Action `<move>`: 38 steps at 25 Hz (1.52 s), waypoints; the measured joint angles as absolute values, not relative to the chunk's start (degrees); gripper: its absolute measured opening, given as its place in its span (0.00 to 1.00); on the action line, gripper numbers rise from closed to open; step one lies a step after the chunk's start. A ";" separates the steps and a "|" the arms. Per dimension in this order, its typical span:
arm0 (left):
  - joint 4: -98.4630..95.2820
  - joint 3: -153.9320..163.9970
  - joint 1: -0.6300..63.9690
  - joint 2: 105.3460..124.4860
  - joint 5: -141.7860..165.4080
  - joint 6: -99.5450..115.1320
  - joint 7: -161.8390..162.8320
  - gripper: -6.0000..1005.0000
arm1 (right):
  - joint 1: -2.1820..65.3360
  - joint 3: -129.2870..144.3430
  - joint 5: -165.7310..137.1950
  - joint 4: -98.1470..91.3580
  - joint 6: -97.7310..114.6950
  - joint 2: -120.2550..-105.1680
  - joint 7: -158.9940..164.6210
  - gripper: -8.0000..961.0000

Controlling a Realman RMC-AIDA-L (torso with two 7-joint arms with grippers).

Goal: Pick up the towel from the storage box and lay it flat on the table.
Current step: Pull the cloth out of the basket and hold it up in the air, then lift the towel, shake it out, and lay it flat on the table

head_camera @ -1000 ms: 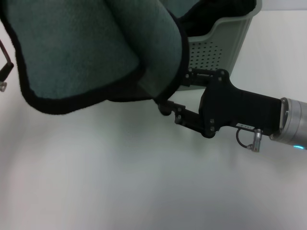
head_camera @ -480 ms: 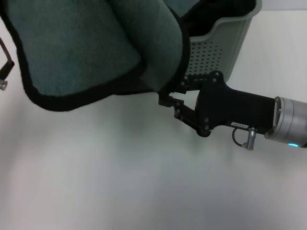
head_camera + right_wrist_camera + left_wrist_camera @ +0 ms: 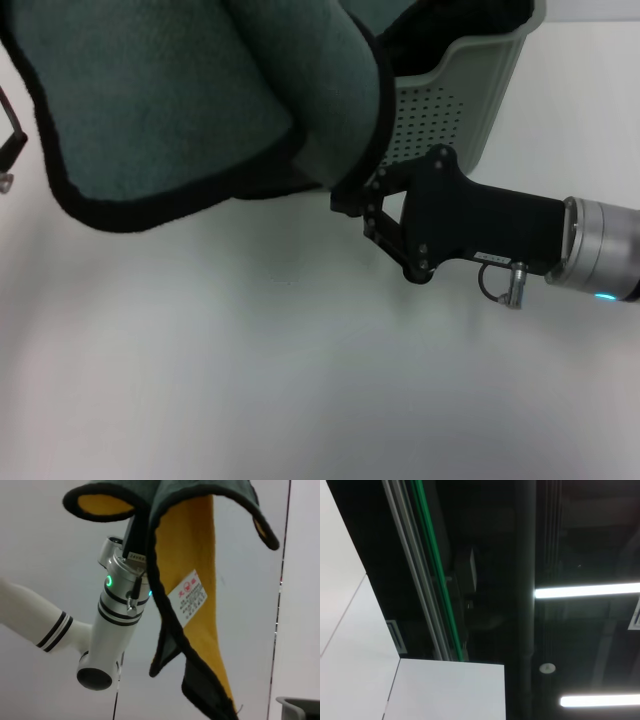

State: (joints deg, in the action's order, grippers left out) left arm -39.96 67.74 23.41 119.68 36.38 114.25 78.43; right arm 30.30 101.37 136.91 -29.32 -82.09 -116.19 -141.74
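The towel (image 3: 190, 100) is out of the box (image 3: 470, 80) and hangs in folds above the tabletop (image 3: 300, 380), held up by the left arm (its hand is buried in cloth in the right wrist view, so I cannot tell its grip). The right hand (image 3: 350, 205) reaches for a lower hem, fingers closing on it. Spreading and laying flat remain.
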 joint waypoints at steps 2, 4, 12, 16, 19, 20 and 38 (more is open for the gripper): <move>-38.83 67.61 23.65 119.69 36.24 114.25 78.19 0.03 | 30.31 101.11 137.10 -29.44 -81.87 -116.19 -141.77 0.10; -36.98 67.49 23.84 119.70 35.74 114.25 77.69 0.03 | 30.31 100.91 137.47 -29.57 -81.30 -116.19 -141.68 0.06; -25.68 65.01 23.08 119.70 34.79 114.19 73.22 0.03 | 30.52 99.15 137.52 -32.86 -80.53 -116.00 -140.91 0.02; -20.95 64.56 21.65 119.67 35.14 114.24 71.77 0.03 | 30.53 97.18 136.76 -36.19 -80.27 -115.67 -139.65 0.02; -19.41 64.94 20.23 119.68 36.35 114.26 70.70 0.03 | 30.61 93.83 133.25 -40.47 -78.72 -115.42 -137.07 0.03; -19.15 65.03 19.76 119.70 36.92 114.27 70.51 0.03 | 30.74 92.38 131.55 -41.93 -78.06 -115.43 -135.69 0.03; -14.15 65.05 16.27 119.15 46.80 114.14 68.26 0.18 | 34.76 72.24 114.36 -63.01 -79.62 -114.80 -112.24 0.04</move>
State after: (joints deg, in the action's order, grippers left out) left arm -14.15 65.05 16.27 119.15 46.80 114.14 68.26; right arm 34.76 72.24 114.36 -63.01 -79.62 -114.80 -112.24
